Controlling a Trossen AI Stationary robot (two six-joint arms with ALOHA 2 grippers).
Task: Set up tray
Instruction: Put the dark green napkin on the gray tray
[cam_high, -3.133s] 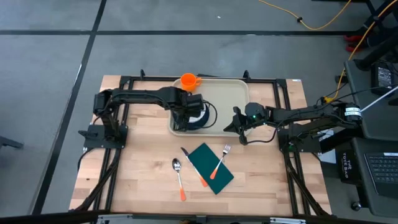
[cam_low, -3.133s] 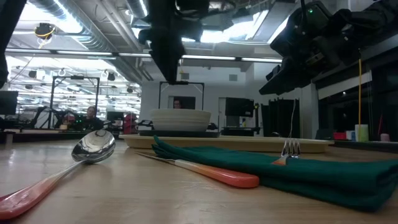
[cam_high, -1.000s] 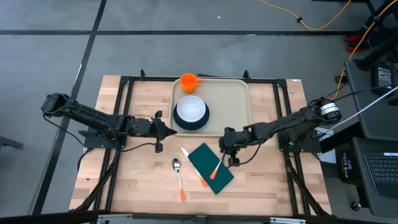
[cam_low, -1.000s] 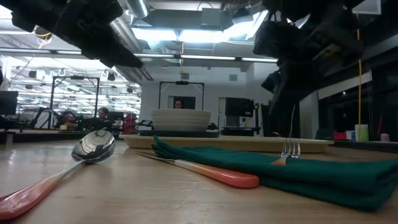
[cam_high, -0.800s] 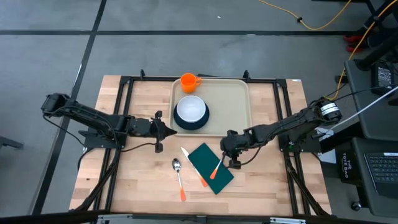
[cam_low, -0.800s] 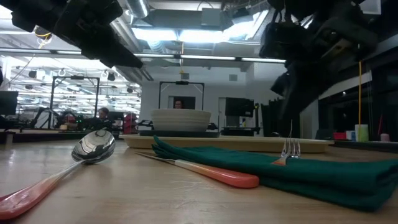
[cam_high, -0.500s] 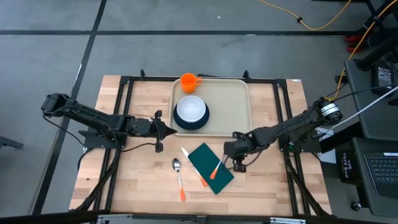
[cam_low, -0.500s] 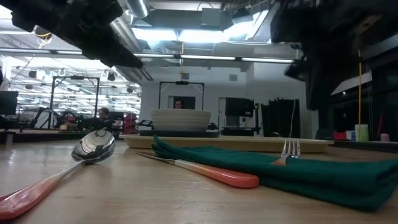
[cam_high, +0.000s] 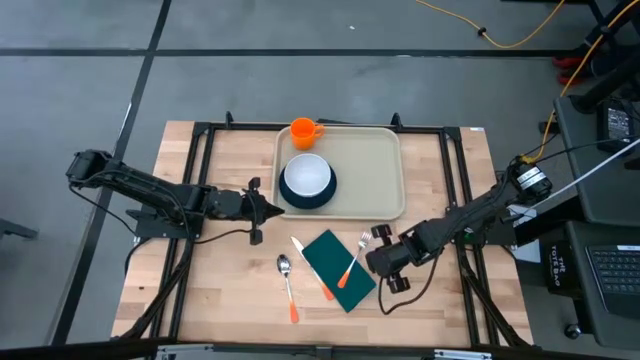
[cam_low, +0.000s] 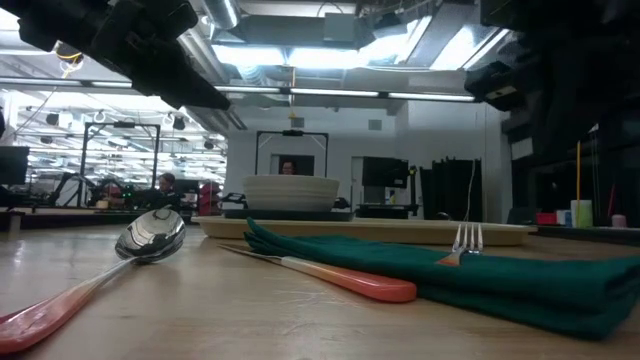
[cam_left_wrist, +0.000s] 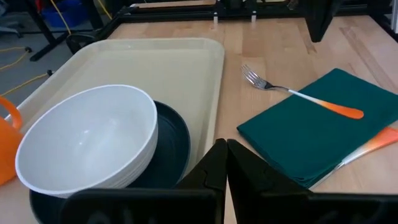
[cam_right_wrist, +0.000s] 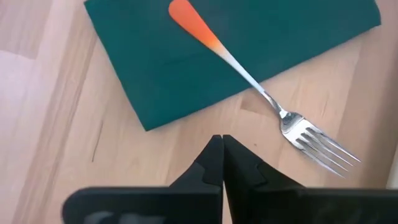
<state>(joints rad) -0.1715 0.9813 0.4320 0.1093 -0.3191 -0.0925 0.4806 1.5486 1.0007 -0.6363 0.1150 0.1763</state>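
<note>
Beige tray (cam_high: 365, 170) sits at the table's far middle, holding a white bowl (cam_high: 306, 176) on a dark plate (cam_left_wrist: 177, 146), with an orange cup (cam_high: 304, 130) at its far left corner. Green napkin (cam_high: 338, 270) lies just near of the tray; fork (cam_high: 354, 262) rests across it. Right gripper (cam_high: 377, 262) is beside the napkin's right edge, fingers pressed together, empty. Left gripper (cam_high: 272, 209) is just left of the tray, fingers likewise together.

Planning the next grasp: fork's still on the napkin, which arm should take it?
Right. The right gripper hovers beside the fork, whose orange handle lies on the green napkin. The left gripper waits at the tray corner by the bowl, farther off.
</note>
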